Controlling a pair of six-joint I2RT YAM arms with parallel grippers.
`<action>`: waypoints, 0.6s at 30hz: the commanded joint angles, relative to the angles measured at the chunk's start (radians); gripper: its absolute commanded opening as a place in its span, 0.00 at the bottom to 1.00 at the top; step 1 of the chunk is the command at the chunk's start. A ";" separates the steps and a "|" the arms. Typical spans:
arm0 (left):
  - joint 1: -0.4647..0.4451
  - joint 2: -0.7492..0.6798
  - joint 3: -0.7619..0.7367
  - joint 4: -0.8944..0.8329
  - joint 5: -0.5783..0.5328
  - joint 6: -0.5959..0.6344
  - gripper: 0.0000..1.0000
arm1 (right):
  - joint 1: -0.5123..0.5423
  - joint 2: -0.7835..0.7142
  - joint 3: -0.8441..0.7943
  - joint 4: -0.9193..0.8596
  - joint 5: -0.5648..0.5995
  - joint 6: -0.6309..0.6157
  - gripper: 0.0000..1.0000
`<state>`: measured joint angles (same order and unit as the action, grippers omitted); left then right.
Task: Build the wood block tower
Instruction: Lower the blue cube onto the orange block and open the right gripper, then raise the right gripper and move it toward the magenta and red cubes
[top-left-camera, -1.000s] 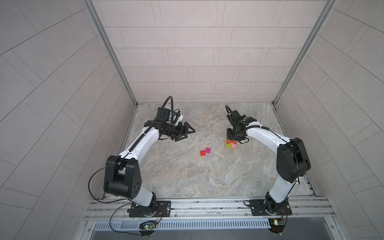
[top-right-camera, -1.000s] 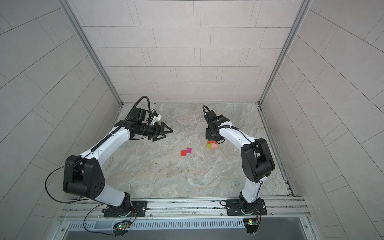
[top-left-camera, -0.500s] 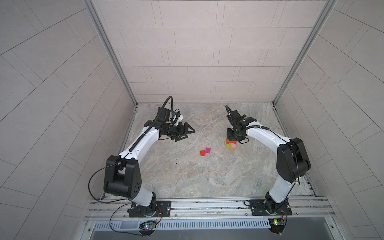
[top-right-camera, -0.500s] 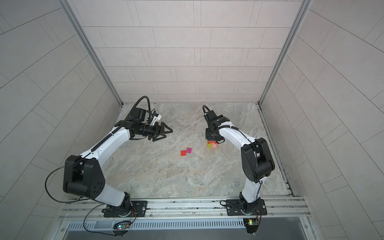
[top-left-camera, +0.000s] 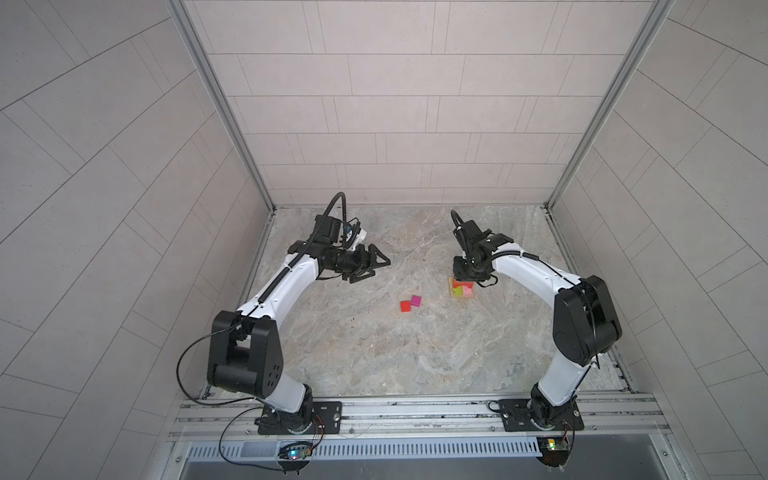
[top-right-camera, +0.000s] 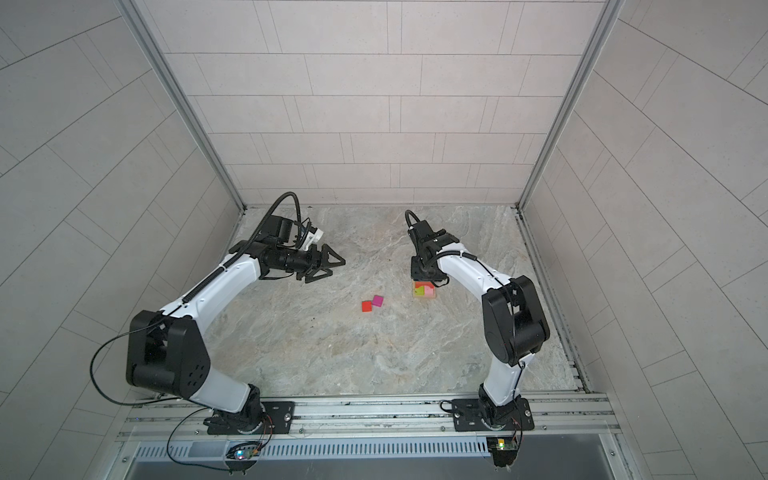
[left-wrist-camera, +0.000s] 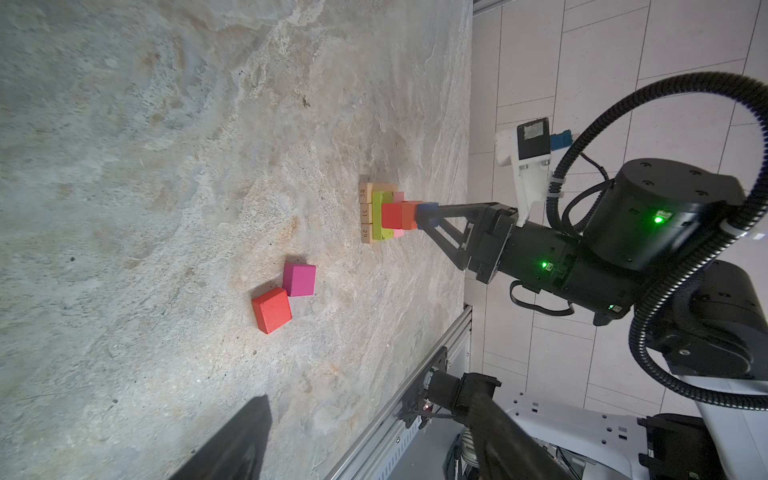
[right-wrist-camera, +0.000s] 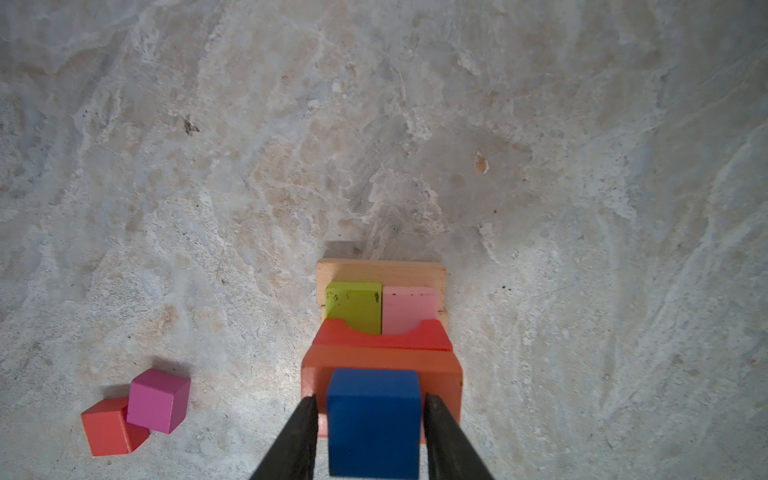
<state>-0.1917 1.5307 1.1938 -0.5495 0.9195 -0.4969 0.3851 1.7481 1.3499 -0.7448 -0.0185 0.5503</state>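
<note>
Right fingers parted, blue cube released

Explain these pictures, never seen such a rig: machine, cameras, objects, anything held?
Two white robot arms, each with a two-fingered gripper, stand on a rail beside a stone-patterned surface. Two pictures look down from overhead, nearly identical; two come from cameras on the wrists. On the surface stands a block tower: tan bars at the bottom, a lime block and pink block, a red notched piece, an orange block, a blue cube on top. A red cube and magenta cube lie loose, touching. The right gripper straddles the blue cube with thin gaps showing, so it seems not to grip. The left gripper is open and empty.
</note>
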 joint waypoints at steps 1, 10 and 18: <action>0.008 -0.020 -0.008 0.006 0.009 0.012 0.82 | -0.005 -0.053 0.015 -0.013 0.005 -0.008 0.43; 0.009 -0.023 -0.010 0.005 0.007 0.009 0.82 | 0.004 -0.134 0.017 -0.007 -0.063 -0.065 0.45; 0.013 -0.025 -0.012 0.004 0.007 0.007 0.82 | 0.060 -0.168 0.014 -0.013 -0.109 -0.145 0.46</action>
<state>-0.1852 1.5307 1.1927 -0.5495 0.9195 -0.4973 0.4225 1.6062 1.3499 -0.7437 -0.1066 0.4473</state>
